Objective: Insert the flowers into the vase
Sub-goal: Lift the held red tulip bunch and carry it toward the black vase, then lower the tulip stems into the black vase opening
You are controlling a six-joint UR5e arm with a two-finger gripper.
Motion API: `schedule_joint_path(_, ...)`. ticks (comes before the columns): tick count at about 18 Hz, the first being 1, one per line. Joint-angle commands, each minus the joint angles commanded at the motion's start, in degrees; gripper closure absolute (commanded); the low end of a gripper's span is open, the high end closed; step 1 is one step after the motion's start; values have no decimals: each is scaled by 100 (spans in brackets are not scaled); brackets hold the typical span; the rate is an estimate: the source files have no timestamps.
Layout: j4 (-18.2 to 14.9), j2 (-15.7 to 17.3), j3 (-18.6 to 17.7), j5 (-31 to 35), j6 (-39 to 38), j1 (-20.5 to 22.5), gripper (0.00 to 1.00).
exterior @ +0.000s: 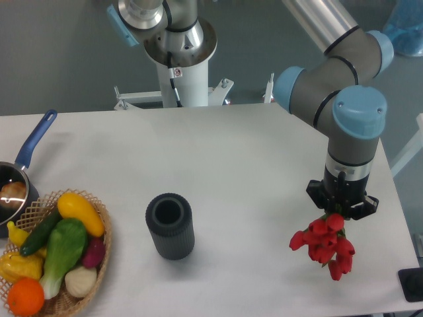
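Observation:
The vase (170, 226) is a dark grey ribbed cylinder standing upright at the front middle of the white table, its round mouth open and empty. The flowers (326, 246) are a bunch of red tulips at the front right, heads towards the camera; their stems are hidden. My gripper (342, 210) points straight down directly over the bunch, its jaws closed around the top of it. The bunch hangs from the gripper, clear of the table. The gripper is well to the right of the vase.
A wicker basket (99, 254) of toy vegetables and fruit sits at the front left corner. A blue-handled saucepan (26, 158) sits behind it at the left edge. The robot base (178, 59) stands beyond the table's far edge. A dark object (413, 284) lies at the front right edge.

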Motion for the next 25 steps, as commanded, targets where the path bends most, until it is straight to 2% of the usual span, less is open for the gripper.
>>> schedule_joint_path(4,0,158,-18,-53,-192,-166,100)
schedule_joint_path(7,61,535,-192,-613,-492,-307,100)
schedule_joint_path(11,123,1106,-386,-2080,-711,-360,100)
schedule_joint_path(13,560,1343,-666,-2652,-939,-369,100)
schedule_joint_path(15,1166,1441,-896,-3118,-1299,-369,100)
schedule_joint_path(16,1326,1468,-931,-3364,-1431,-369,100)
schedule_joint_path(18,1423,1494,-932,-3847,-1450,-352,100)
schedule_joint_path(21,1485,1424,-940,-5724,-1433,-229,100)
schedule_joint_path(25,1494,1433,-949,-6607,-1441,-176,100)
